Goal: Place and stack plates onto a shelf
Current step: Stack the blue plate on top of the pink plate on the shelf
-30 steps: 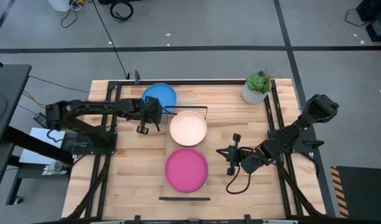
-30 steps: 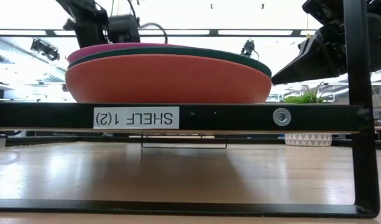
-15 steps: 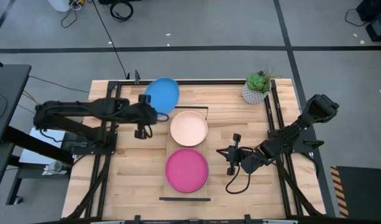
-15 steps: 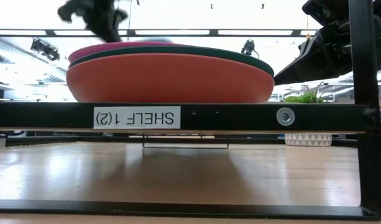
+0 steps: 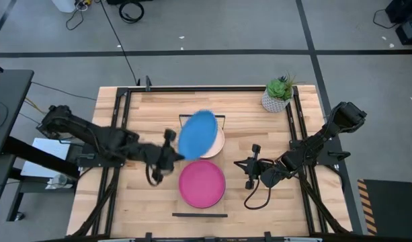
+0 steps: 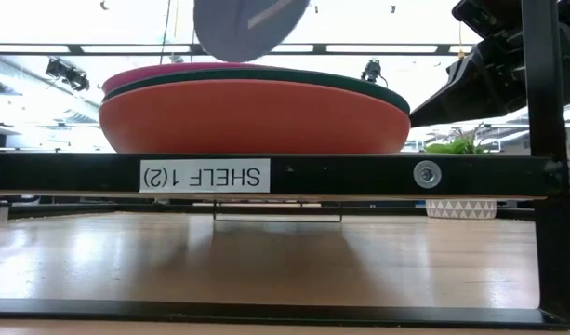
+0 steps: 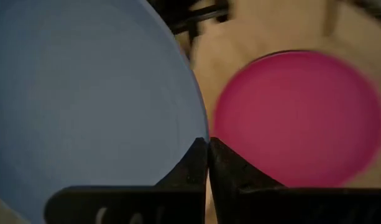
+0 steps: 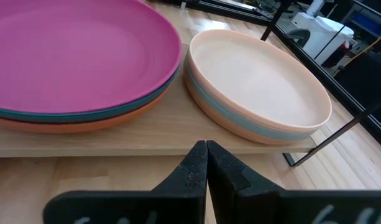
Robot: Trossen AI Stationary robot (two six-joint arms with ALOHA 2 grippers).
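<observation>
Above the cream plate, the left pincer carries the blue plate, nipped by its rim between closed fingers. The blue disc hangs tilted rather than flat, its long axis running slantwise up and away from the pincer, and from the high view it overlaps most of the cream plate. In the low view it floats clear of the stacks, not touching them.

Just beside the cream plate, toward the near edge of the counter, sits the pink plate on top of its own stack, with teal and orange rims showing beneath it. The cream plate likewise tops a small stack with a pale blue edge under it. Both stacks rest on the light-wood shelf, a plain plank with thin black rails.

All the plates are round, matte and shallow-rimmed, likely light and a little slippery at the lip. By my judgement, the blue plate must level out and settle squarely over the pink one; a tilted release could let it slide off.

The right pincer waits on the far side of the cream plate from the left arm, fingers pressed together and empty.
</observation>
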